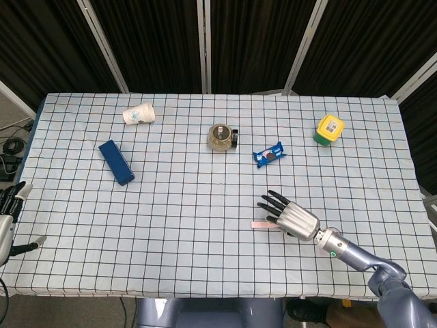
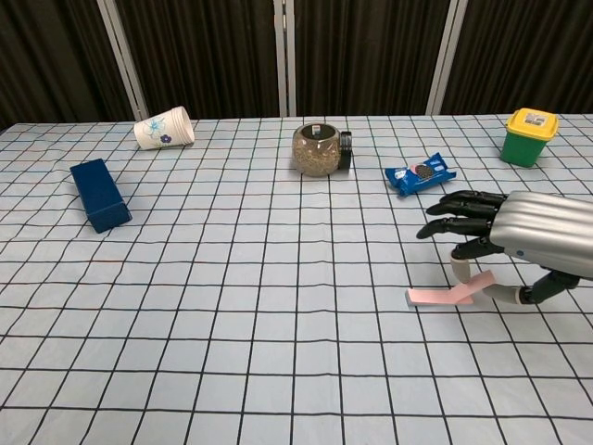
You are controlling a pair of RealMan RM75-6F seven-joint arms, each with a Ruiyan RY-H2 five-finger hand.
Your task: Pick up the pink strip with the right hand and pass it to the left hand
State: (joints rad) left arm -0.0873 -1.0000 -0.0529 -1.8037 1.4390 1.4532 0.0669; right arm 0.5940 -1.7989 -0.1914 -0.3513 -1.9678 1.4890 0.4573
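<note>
The pink strip (image 1: 259,224) (image 2: 434,296) lies on the checked cloth at front right, its right end tilted up. My right hand (image 1: 290,217) (image 2: 508,239) hovers over that raised end, palm down and fingers spread toward the left. One fingertip (image 2: 460,271) comes down beside the raised end and the thumb (image 2: 506,295) lies just right of it. I see no closed pinch on the strip. My left hand (image 1: 5,220) shows only in the head view, at the table's left edge, holding nothing with its fingers apart.
A blue cookie packet (image 1: 269,155) and a glass jar (image 1: 220,136) lie beyond the strip. A green tub with a yellow lid (image 1: 329,129) stands at back right. A blue box (image 1: 115,162) and a tipped paper cup (image 1: 138,114) lie at left.
</note>
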